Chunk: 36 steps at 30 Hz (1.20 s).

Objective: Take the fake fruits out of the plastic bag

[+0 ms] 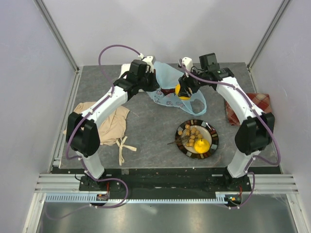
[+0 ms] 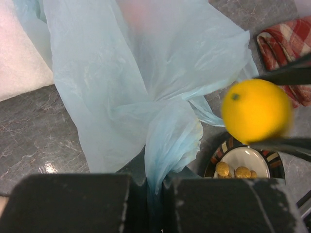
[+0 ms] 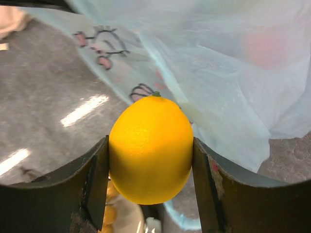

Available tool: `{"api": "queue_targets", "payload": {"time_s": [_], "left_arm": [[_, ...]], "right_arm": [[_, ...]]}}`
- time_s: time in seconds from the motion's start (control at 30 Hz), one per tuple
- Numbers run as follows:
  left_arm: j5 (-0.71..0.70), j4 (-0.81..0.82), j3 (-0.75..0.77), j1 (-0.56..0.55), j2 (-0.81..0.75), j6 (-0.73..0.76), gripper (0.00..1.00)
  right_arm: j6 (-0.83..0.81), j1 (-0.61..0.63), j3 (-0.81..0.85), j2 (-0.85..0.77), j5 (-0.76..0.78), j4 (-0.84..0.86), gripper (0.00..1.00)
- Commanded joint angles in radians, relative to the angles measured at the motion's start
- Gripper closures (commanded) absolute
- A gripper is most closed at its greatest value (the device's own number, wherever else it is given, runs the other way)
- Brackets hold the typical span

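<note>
Right gripper point(image 3: 150, 191) pinches a lemon point(image 3: 150, 145) just outside the plastic bag point(image 2: 146, 73). Left gripper point(image 2: 150, 196) is clamped on bunched bag film. Next, probably: carry it near, to the plate point(image 1: 215, 141), then release.

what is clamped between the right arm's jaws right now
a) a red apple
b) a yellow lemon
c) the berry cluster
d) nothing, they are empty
B: the right wrist view shows the yellow lemon pressed between the two jaws, in front of the plastic bag.
</note>
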Motion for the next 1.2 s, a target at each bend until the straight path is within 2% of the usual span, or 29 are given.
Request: {"api": "queue_targets", "payload": {"time_s": [0.0,0.1,0.27,0.4,0.7,0.93,1.17], "left_arm": [[-0.013,0.028,0.041,0.000,0.014,0.008,0.96],[-0.016,0.029,0.038,0.001,0.005,0.016,0.96],[-0.035,0.029,0.018,0.006,-0.017,0.030,0.96],[-0.036,0.033,0.007,0.009,-0.028,0.034,0.96],[-0.046,0.036,0.004,0.009,-0.043,0.057,0.96],[-0.053,0.034,-0.006,0.009,-0.051,0.080,0.96],[-0.041,0.022,-0.011,0.009,-0.044,0.091,0.96]], "right_arm": [[-0.002,-0.002,-0.081,-0.157,-0.063,-0.115,0.56],[-0.057,-0.021,-0.173,-0.279,-0.019,-0.173,0.56],[-0.089,-0.139,-0.331,-0.408,0.020,-0.288,0.58],[-0.164,-0.160,-0.475,-0.493,0.067,-0.298,0.57],[-0.129,-0.182,-0.622,-0.444,0.125,-0.243,0.57],[-0.146,-0.183,-0.642,-0.378,0.161,-0.129,0.56],[-0.117,-0.183,-0.632,-0.261,0.133,-0.009,0.54]]}}
